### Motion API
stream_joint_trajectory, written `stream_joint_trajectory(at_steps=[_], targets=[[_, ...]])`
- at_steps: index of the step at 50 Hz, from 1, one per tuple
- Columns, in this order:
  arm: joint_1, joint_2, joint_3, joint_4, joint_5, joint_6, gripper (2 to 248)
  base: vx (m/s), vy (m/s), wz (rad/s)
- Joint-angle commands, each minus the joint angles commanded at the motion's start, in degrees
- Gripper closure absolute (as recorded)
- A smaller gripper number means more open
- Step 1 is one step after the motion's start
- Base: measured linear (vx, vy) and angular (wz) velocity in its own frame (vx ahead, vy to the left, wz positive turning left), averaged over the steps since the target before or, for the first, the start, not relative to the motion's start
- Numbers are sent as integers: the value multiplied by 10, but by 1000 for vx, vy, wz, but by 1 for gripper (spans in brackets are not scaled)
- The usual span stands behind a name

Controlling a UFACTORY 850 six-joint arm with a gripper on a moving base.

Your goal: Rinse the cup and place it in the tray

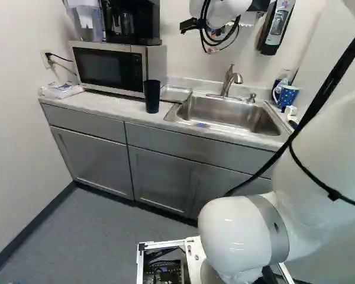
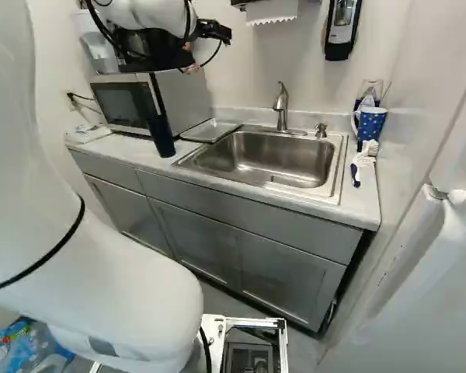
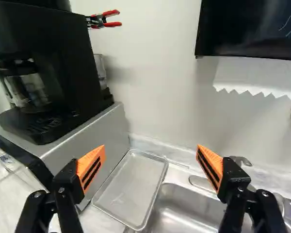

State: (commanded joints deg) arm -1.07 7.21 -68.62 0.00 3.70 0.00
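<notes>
Orange-padded, your gripper (image 3: 151,154) is spread and empty. Sweeping in too low could topple the dark cup (image 1: 152,97).

We can read no text, label, brand, number or sign in any of the three views. Blue print noted on the clear packaging (image 3: 7,159) on the worktop (image 1: 109,106); too small for us to make out. We likewise cannot read anything on the wall dispenser (image 2: 342,31) or the coloured plastic packaging (image 2: 33,346) in the right base view.
</notes>
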Motion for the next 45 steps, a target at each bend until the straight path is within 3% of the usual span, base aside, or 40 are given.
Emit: stream_joint_trajectory(at_steps=[34,45], targets=[[-53,-59,-57,0,-1,0,3,0,0,0],[-71,-64,-61,0,-27,0,3,0,0,0]])
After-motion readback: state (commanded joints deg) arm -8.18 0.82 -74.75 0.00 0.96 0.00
